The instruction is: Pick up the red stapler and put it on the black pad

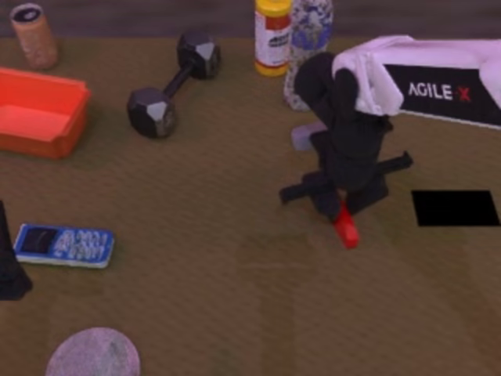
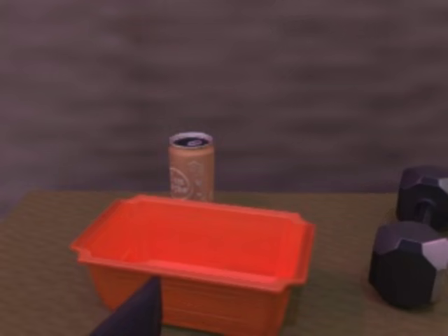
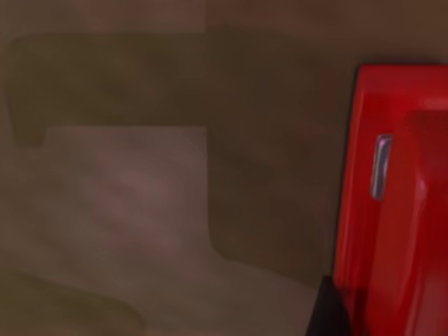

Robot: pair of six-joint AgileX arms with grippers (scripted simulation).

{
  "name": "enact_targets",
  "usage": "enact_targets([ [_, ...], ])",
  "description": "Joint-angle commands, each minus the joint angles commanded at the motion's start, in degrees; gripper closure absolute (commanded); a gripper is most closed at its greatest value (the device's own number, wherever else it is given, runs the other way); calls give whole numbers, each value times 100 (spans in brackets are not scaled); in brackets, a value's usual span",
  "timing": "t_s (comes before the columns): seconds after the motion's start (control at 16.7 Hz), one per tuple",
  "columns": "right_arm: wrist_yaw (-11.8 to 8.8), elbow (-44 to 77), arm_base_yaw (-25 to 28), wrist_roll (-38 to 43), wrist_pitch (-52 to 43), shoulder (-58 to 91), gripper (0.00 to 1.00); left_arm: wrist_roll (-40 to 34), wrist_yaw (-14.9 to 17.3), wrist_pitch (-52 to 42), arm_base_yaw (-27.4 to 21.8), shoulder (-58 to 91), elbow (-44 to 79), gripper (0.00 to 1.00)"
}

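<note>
The red stapler [image 1: 346,229] lies on the table right of centre, its far end hidden under my right gripper [image 1: 337,211], which hangs directly over it. In the right wrist view the stapler [image 3: 395,203] fills one side of the picture, close beside one dark fingertip [image 3: 327,311] and between the fingers; this gripper is closed on it. The black pad [image 1: 455,208] lies flat to the right of the stapler, with nothing on it. My left gripper [image 1: 9,270] is parked at the table's left edge, open, with one finger [image 2: 136,311] showing.
An orange-red tray [image 1: 39,113] sits at the far left, with a black dumbbell [image 1: 172,82] beside it. A can [image 1: 33,35], a yellow bottle [image 1: 272,35] and a speckled bottle [image 1: 309,39] stand along the back. A blue phone [image 1: 64,245] and a grey disc [image 1: 94,356] lie front left.
</note>
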Motion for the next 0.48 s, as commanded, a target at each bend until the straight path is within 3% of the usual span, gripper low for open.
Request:
enact_targets([
  [0.48, 0, 94, -3, -2, -94, -21, 100, 0, 0, 0, 0, 0, 0, 0],
])
